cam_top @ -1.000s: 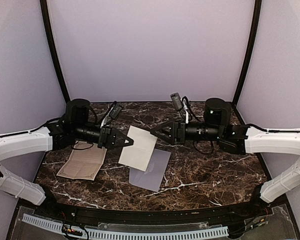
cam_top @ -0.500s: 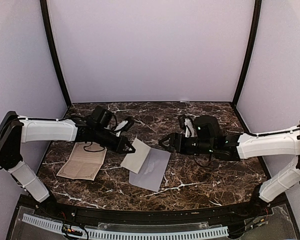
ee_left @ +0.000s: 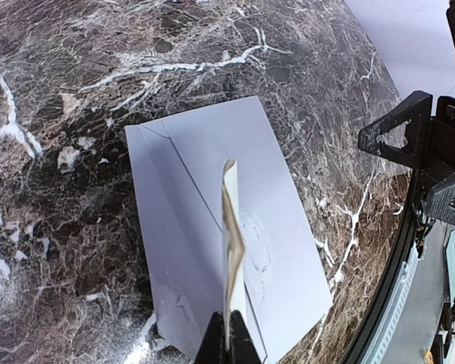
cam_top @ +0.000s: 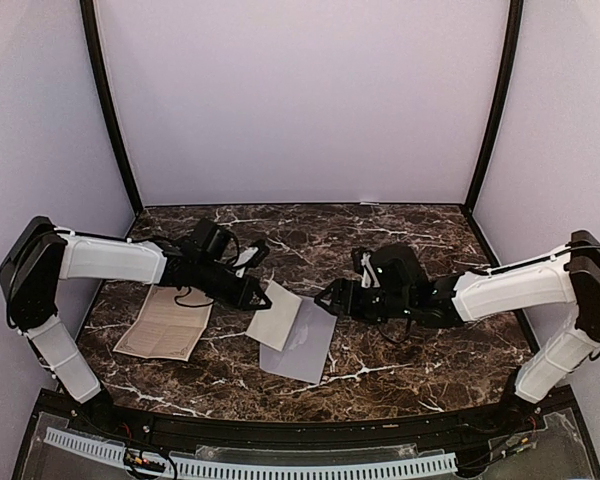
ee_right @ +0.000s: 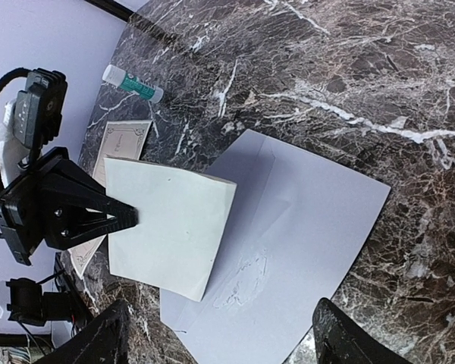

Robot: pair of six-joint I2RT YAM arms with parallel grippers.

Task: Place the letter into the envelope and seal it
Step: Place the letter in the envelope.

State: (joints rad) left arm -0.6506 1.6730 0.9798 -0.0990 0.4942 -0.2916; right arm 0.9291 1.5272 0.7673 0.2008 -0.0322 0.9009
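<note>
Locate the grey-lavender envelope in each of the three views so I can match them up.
Top external: the envelope lies flat just below the picture's centre.
Left wrist: the envelope runs diagonally through the middle, toward the lower right.
Right wrist: the envelope fills the centre and lower middle.
Shared landmark: the folded cream letter, pinched by the left gripper, overlaps the envelope in every view.
</note>
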